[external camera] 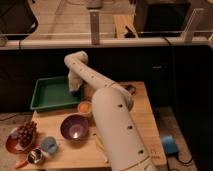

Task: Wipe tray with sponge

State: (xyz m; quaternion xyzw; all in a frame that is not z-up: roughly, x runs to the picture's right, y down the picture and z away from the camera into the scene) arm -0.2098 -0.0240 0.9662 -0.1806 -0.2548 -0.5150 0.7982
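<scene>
Tray (pixel 49 95), green, w/ gripper (pixel 75 86) at its R edge; shut, load unclear

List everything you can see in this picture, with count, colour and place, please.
tray: one, green, table's back left.
bowl: one, purple, in front of the tray.
small dish: one, orange, between tray and bowl.
plate: one, reddish, front left, holding dark grapes.
cup: one, blue, right of the plate.
table: one, light wood.
object: one, blue, on the floor, right.
arm: one, white, reaching across the table.
gripper: one, pale, over the tray's right end.
</scene>
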